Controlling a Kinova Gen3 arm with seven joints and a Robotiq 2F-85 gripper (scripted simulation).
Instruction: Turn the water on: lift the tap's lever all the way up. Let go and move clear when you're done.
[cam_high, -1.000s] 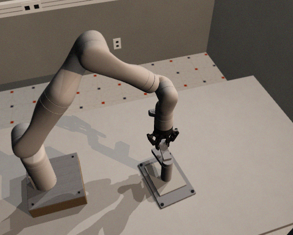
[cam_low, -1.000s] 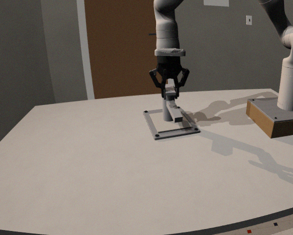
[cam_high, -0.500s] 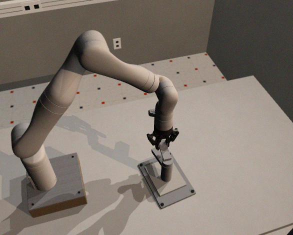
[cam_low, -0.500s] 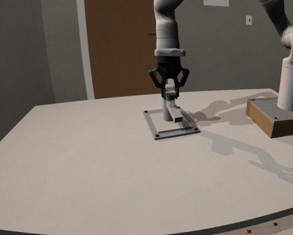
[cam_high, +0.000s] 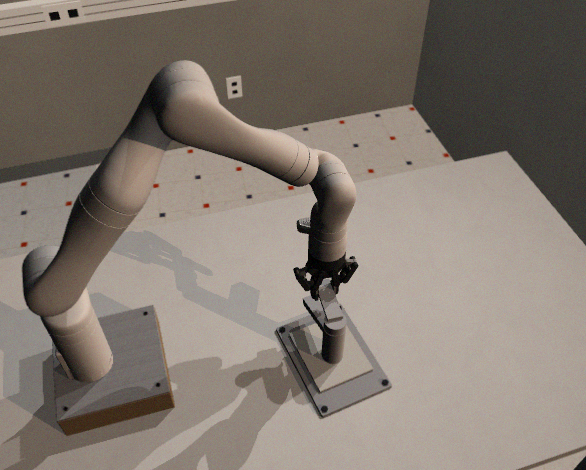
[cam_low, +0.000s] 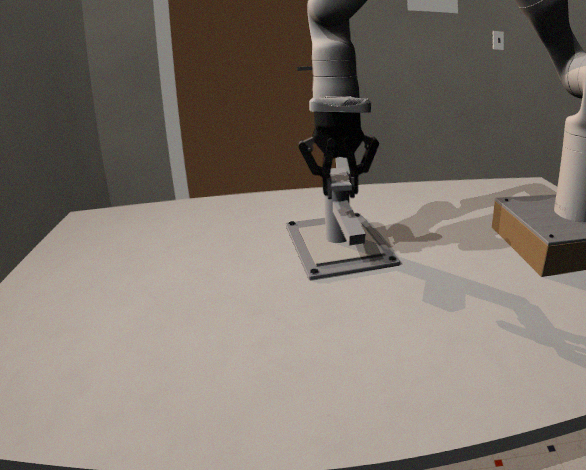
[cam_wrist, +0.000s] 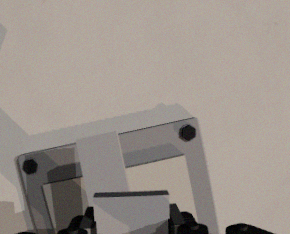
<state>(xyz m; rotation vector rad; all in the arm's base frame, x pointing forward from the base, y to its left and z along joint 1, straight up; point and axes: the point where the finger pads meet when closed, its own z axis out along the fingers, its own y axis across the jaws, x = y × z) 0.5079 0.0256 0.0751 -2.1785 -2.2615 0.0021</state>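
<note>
Your gripper (cam_low: 340, 191) has its jaws squeezed on the tap's lever (cam_low: 340, 183), one finger on each side of it. The lever sits on top of the tap's round post (cam_low: 331, 220), and the gripper comes straight down on it from above. A long spout (cam_low: 353, 226) sticks out low from the post, toward the table's far edge in the top view. The post stands on a flat gray plate (cam_low: 306, 261) with dark bolts at its corners, out on the table (cam_low: 175, 325).

The lever looks low, so I think the lift has not started yet. It will likely swing up in a curve. If you pull straight up, the fingers may slide off the smooth sides. If you stop too soon, the water may not be fully on. If you push sideways, you may jam against the post.

Some parts are hard to see. In the wrist view the lever (cam_wrist: 131, 212) fills the bottom edge, and the fingertips are cut off. The top view hides the hinge behind the gripper (cam_high: 326, 295). You cannot tell how deep the grip goes.
</note>
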